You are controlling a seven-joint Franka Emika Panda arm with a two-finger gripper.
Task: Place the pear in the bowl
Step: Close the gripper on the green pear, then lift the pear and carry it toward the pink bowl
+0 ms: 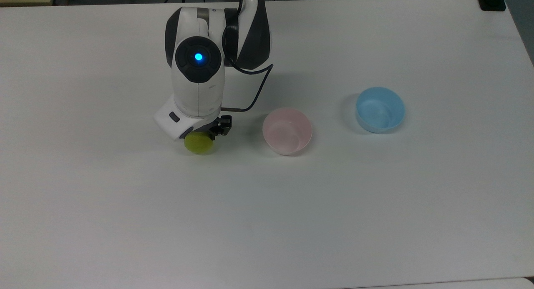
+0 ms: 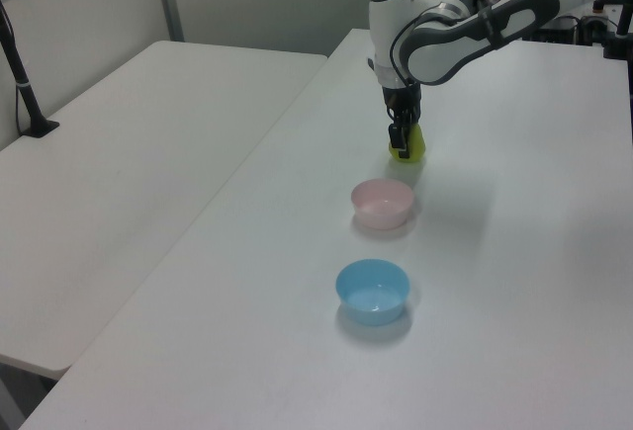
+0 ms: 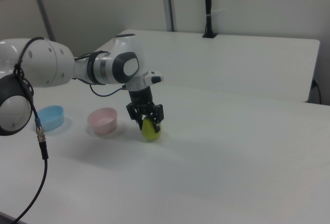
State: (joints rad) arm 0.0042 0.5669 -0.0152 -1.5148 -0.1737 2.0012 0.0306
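The yellow-green pear (image 1: 200, 146) (image 3: 151, 133) stands on the white table, with only its upper part under the arm's wrist in the top view. My gripper (image 3: 148, 125) (image 2: 402, 143) is lowered over the pear's upper part, one dark finger (image 3: 139, 122) on each side, and it has closed on the fruit. The pear (image 2: 415, 143) rests on the table. The pale pink bowl (image 1: 287, 130) (image 2: 382, 203) (image 3: 102, 120) is empty and sits a short way from the pear, toward the top view's right.
A light blue bowl (image 1: 379, 109) (image 2: 373, 291) (image 3: 50, 117) stands beyond the pink one, farther toward the top view's right. A black cable (image 1: 258, 89) loops from the wrist. A second white table (image 2: 138, 143) adjoins on the left view's left.
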